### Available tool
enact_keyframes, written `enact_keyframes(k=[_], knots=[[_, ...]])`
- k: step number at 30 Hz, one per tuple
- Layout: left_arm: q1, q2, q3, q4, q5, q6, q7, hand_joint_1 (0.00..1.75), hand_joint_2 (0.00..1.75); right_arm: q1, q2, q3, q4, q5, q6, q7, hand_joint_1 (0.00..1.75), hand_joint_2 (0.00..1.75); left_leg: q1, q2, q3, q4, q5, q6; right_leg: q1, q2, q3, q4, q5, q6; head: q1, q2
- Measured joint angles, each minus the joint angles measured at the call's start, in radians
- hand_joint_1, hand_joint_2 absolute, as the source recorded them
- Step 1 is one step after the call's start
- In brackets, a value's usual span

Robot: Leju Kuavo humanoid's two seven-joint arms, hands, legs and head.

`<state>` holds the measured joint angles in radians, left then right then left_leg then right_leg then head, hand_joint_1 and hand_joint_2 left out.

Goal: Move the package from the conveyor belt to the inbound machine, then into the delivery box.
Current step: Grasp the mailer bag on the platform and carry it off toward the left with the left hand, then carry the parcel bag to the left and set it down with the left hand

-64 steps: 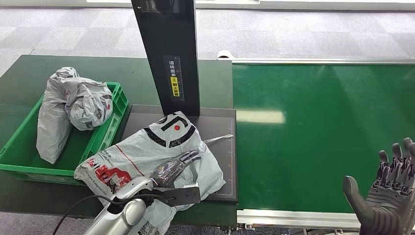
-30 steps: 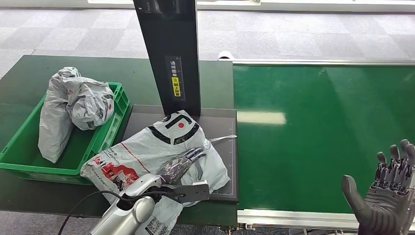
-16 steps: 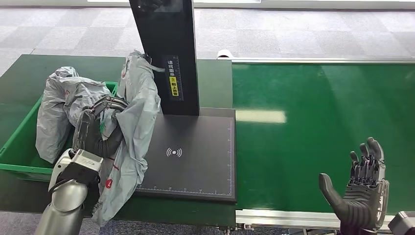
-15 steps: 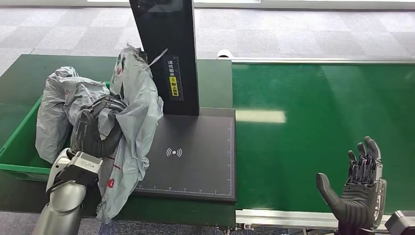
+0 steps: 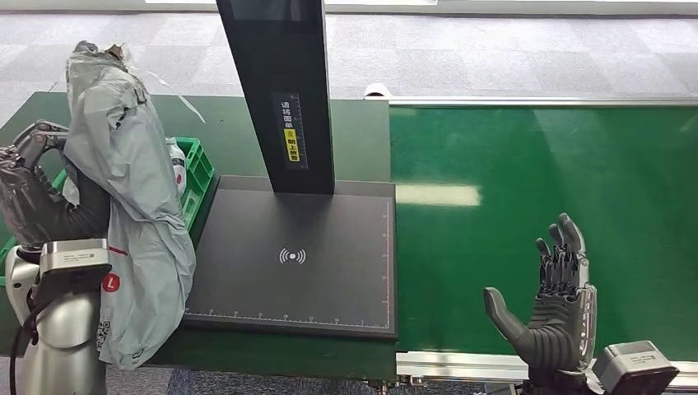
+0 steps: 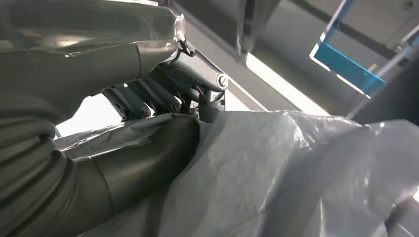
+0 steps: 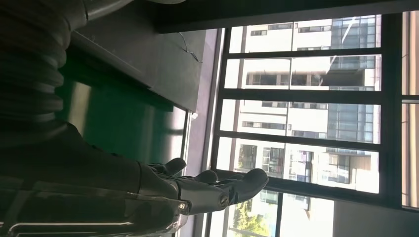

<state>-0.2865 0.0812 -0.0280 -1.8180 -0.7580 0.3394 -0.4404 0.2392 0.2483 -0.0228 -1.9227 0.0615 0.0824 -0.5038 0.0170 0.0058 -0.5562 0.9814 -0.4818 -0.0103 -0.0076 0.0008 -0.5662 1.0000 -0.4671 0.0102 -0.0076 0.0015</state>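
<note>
- Gripping a grey package (image 5: 132, 206), the left hand (image 5: 33, 193) holds it up at the far left of the head view, fingers curled into the plastic.
- The package hangs long and slack from the hand, its top end above the hand and its lower end drooping past the front edge of the table (image 5: 239, 123).
- It hangs in the air beside the scanner's left edge and in front of the green box (image 5: 193, 169), hiding most of the box.
- A red round mark shows on the package low down, near the wrist cuff.
- In the left wrist view the crinkled package (image 6: 296, 173) lies against the thumb and the dark fingers (image 6: 163, 96) press into it.
- The scanner (image 5: 296, 255), a flat black plate with a wave symbol at its middle, lies between the box and the belt; its black post (image 5: 280, 90) rises at the back with a yellow label.
- The belt (image 5: 543, 214) runs off to the right, green and glossy.
- The right hand (image 5: 551, 309) is raised over the belt's near edge, palm facing left, fingers close together and thumb out, holding nothing.
- In the right wrist view that hand (image 7: 197, 190) shows dark against bright windows, fingers stretched out.
</note>
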Motion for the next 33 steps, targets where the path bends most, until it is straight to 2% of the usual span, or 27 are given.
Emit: enact_keyframes(k=[3, 7, 11, 15, 19, 33], knots=[[-0.023, 0.015, 0.045, 0.021, -0.007, 0.013, 0.053, 1.75, 1.75, -0.006, -0.014, 0.021, 0.012, -0.008, 0.0, -0.002, 0.0, 1.75, 0.0, 0.0, 0.0, 0.0, 0.0, 0.0, 0.0, 0.0, 0.0, 0.0, 0.0, 0.0, 0.0, 0.0], [-0.104, 0.059, 0.136, 0.147, 0.008, -0.004, 0.094, 1.75, 1.75, -0.025, -0.03, 0.042, 0.031, -0.016, 0.0, -0.002, 0.0, 1.75, 0.0, 0.0, 0.0, 0.0, 0.001, -0.001, 0.0, 0.0, 0.0, 0.001, 0.0, -0.001, 0.0, 0.0], [-0.205, 0.114, 0.252, 0.317, 0.109, -0.025, 0.078, 1.75, 1.75, -0.041, -0.045, 0.057, 0.05, -0.025, -0.001, 0.001, 0.0, 1.75, 0.001, 0.001, 0.001, 0.0, 0.002, -0.002, 0.001, 0.001, -0.001, 0.001, 0.001, -0.002, 0.0, 0.0], [-0.262, 0.151, 0.332, 0.431, 0.139, -0.036, 0.058, 1.75, 1.75, -0.052, -0.056, 0.066, 0.063, -0.026, -0.002, 0.001, 0.0, 1.75, 0.001, 0.001, 0.0, 0.0, 0.002, -0.002, 0.001, 0.001, -0.002, 0.001, 0.001, -0.002, 0.0, 0.0], [-0.289, 0.166, 0.367, 0.49, 0.14, -0.037, 0.055, 1.75, 1.75, -0.058, -0.061, 0.073, 0.072, -0.026, -0.002, 0.001, 0.0, 1.75, 0.001, 0.001, -0.001, 0.0, 0.002, -0.002, 0.001, 0.002, -0.002, 0.001, 0.001, -0.002, 0.0, 0.0], [-0.318, 0.181, 0.4, 0.561, 0.142, -0.024, 0.074, 1.75, 1.75, -0.062, -0.072, 0.082, 0.088, -0.027, -0.002, 0.001, 0.0, 1.75, 0.001, 0.001, -0.001, 0.0, 0.002, -0.002, 0.001, 0.001, -0.003, 0.001, 0.001, -0.002, 0.0, 0.0]])
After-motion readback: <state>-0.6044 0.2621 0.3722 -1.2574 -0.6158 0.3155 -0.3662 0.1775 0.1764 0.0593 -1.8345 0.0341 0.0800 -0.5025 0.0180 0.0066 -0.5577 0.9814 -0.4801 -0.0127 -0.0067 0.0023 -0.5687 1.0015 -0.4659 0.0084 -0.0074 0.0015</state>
